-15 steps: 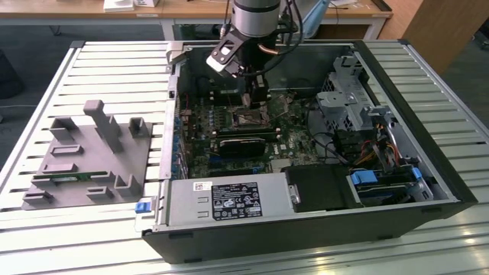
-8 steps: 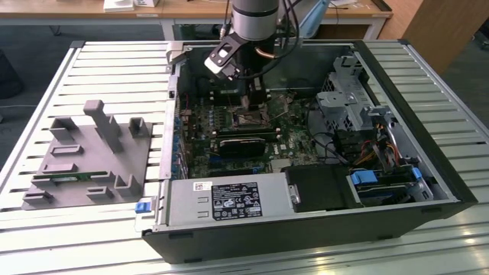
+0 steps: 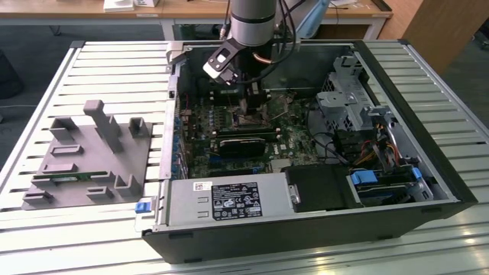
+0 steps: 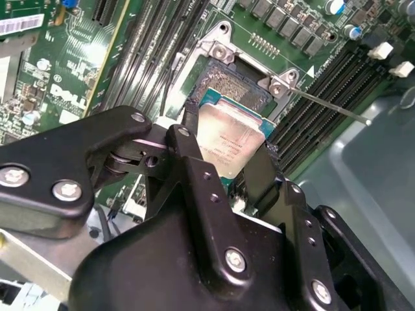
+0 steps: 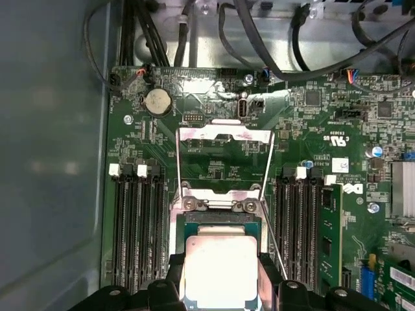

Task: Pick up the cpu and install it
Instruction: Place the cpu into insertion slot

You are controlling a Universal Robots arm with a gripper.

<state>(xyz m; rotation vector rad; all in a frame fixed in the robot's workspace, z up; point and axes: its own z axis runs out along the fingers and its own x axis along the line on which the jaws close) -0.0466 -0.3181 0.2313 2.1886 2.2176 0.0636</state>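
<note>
Centrally, in both wrist views, the hand (image 4: 228, 139) grips the cpu (image 4: 228, 148) by two opposite edges. One black finger (image 4: 188, 146) lies against one side and the other finger against the far side, so the jaws stand wide open, at the chip's width. The cpu's silver-grey metal top faces up. It sits directly over the socket (image 4: 227, 81), whose dark contact field shows past the chip's far edge. Whether the chip rests fully in the socket or hangs just above it cannot be told. In the first wrist view the cpu (image 5: 220, 272) lies between the fingers. Just beyond it, the metal frame (image 5: 220, 204) of the socket (image 5: 220, 223) is open, and its load plate (image 5: 224, 136) is swung back over the motherboard (image 5: 311, 129). A thin wire lever (image 4: 331, 107) stands out from the frame at one side. Rows of memory slots (image 5: 139, 227) flank the socket on both sides. A round coin battery (image 5: 155, 102) sits near the board's edge. In the exterior view the arm (image 3: 252, 23) reaches down into the open case (image 3: 428, 189), with the hand (image 3: 246, 98) low over the board. The case lies on a slatted bench (image 3: 107, 63). A grey tray (image 3: 84, 154) rests on the bench at the exterior view's left, well apart from the hand. The tray carries a green memory stick (image 3: 73, 176).
</note>
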